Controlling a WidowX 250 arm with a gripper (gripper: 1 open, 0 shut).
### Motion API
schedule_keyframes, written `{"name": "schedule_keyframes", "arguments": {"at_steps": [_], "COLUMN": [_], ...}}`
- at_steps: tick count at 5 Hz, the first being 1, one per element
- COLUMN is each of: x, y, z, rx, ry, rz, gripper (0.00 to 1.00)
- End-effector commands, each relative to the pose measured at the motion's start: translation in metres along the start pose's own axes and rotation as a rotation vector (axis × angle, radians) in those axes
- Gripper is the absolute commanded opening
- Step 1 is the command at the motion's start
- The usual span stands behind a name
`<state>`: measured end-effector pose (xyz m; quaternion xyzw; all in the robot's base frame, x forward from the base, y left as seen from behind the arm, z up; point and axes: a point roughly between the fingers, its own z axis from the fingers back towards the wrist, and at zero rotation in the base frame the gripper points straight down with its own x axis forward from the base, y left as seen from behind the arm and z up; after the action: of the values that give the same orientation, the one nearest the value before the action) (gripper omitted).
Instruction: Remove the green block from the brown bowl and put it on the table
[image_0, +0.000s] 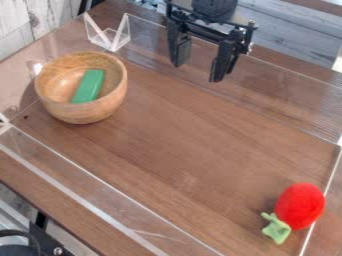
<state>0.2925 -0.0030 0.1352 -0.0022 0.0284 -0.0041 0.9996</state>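
The brown bowl (82, 87) sits on the table (201, 140) at the left. The green block (90, 85) lies inside it, slanted across the bottom. My gripper (198, 55) hangs above the far middle of the table, to the right of the bowl and apart from it. It points down, its two black fingers (175, 48) stand wide apart, and nothing is between them.
A red plush fruit (301, 205) with a light-green stem lies near the table's front right corner. Clear plastic edging (80, 195) runs around the tabletop, and a clear folded piece (107, 35) stands at the back left behind the bowl.
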Motion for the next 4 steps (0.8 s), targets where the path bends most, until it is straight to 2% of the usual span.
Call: {"name": "schedule_keyframes", "arguments": {"at_steps": [1, 2, 3, 4], "x": [-0.001, -0.004, -0.009, -0.019], "y": [0.008, 0.022, 0.057, 0.085], "z": [-0.004, -0.011, -0.014, -0.014], "rx": [-0.018, -0.036, -0.059, -0.087], "ry": [0.011, 0.019, -0.001, -0.021], "rz": [0.055, 0.108, 0.185, 0.257], "gripper": [1.00, 1.00, 1.00, 1.00]}}
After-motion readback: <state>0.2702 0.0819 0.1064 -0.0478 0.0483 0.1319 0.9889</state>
